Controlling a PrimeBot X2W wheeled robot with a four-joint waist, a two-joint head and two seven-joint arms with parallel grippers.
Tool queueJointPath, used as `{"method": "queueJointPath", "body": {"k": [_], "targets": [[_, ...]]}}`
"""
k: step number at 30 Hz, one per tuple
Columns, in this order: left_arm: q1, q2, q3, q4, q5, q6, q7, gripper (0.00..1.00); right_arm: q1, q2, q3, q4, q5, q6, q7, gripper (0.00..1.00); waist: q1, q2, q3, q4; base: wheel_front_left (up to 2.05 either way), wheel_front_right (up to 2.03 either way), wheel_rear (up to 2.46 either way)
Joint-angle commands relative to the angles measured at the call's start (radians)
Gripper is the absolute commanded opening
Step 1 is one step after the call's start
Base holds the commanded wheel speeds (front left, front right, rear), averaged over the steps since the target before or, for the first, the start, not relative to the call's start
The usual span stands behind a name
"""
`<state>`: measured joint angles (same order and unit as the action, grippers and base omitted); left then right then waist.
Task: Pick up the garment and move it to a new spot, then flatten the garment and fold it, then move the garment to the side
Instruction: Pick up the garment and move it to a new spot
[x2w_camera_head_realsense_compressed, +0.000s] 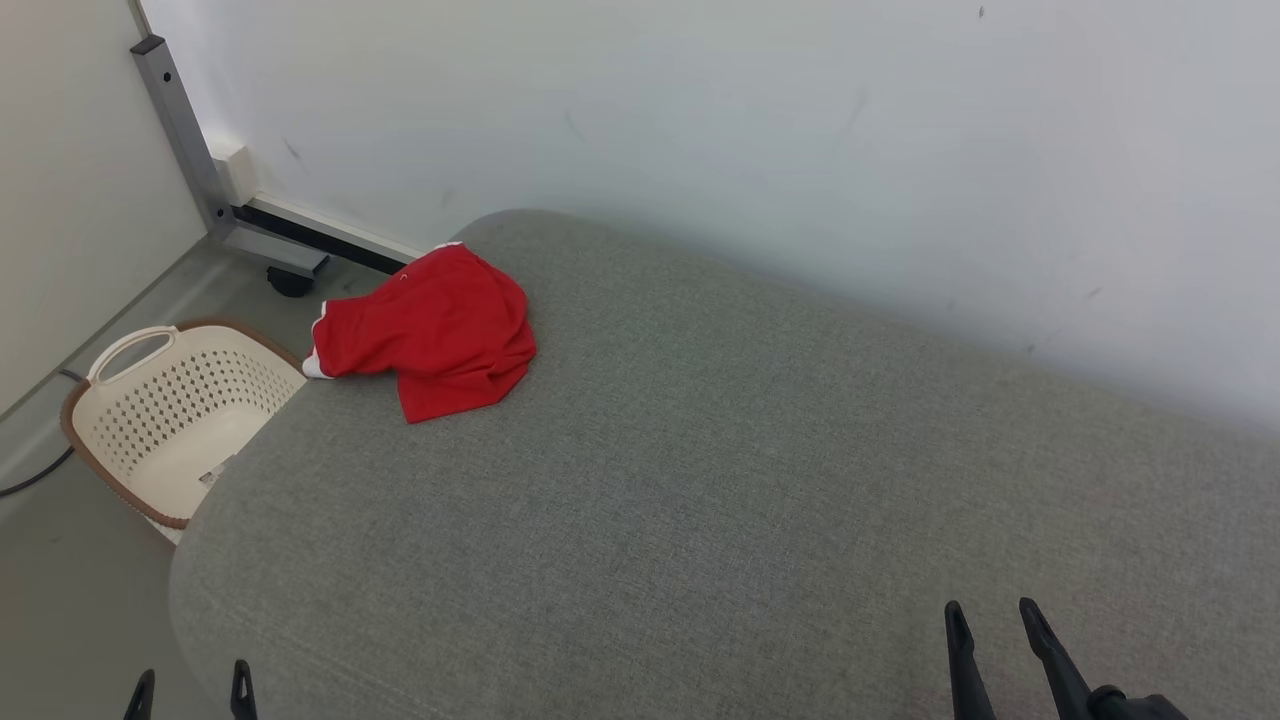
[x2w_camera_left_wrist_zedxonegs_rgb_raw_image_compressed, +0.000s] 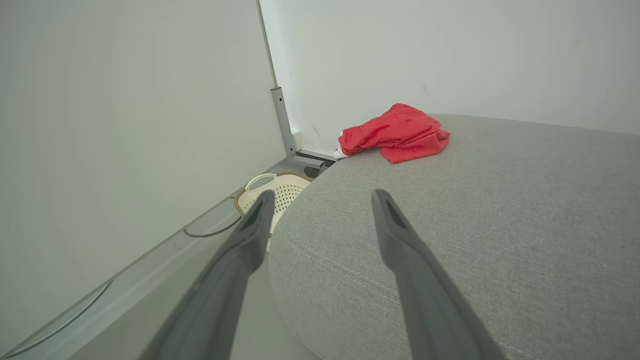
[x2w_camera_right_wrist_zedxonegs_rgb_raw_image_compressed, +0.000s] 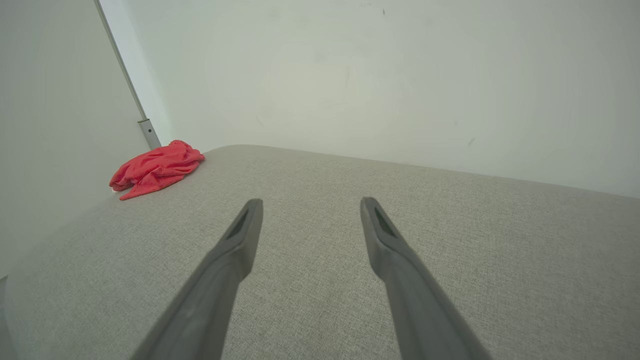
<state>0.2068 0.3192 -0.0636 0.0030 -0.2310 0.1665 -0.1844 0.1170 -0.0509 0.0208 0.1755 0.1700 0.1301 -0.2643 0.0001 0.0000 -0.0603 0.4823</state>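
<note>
Where the garment (x2w_camera_head_realsense_compressed: 425, 335) lay: far left corner of the grey cushioned surface (x2w_camera_head_realsense_compressed: 700, 480), bunched in a loose heap, red with white trim, its left end reaching the surface's edge.
Left gripper (x2w_camera_head_realsense_compressed: 190, 678): low at the near left corner, fingers spread wide, nothing between them, well apart from garment. In left wrist view one finger sat over the floor, the other over the cushion's rounded edge.
Right gripper (x2w_camera_head_realsense_compressed: 992, 610): near edge, right side, fingers spread wide, empty, over bare cushion, well apart from garment.
Basket (x2w_camera_head_realsense_compressed: 175, 395): cream, perforated, brown rim, on the floor just beside the surface's left side, near garment. Small pale scrap inside, too small to tell.
Metal post (x2w_camera_head_realsense_compressed: 180, 130): grey, in the wall corner beyond garment, black caster (x2w_camera_head_realsense_compressed: 290, 283) at its foot.
Cable (x2w_camera_head_realsense_compressed: 40, 475): dark, on the floor left of basket.
Wall (x2w_camera_head_realsense_compressed: 750, 130): pale, a few scuffs, behind the surface.
</note>
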Motion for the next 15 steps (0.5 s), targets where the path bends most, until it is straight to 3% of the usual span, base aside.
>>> {"method": "queueJointPath", "body": {"k": [1,15], "targets": [[0.019,0.000,0.003,-0.004,-0.006,0.003,-0.007,1.00,-0.013,0.001,0.003,0.001,0.001,0.001,-0.001,1.00,-0.0001,0.0000,0.001,0.000,0.00,0.00,0.00],[-0.048,-0.002,0.012,0.003,-0.043,0.003,0.000,1.00,-0.021,0.000,0.011,0.007,0.001,0.001,-0.001,1.00,-0.0001,0.0000,0.006,-0.031,0.00,0.00,0.00]]}}
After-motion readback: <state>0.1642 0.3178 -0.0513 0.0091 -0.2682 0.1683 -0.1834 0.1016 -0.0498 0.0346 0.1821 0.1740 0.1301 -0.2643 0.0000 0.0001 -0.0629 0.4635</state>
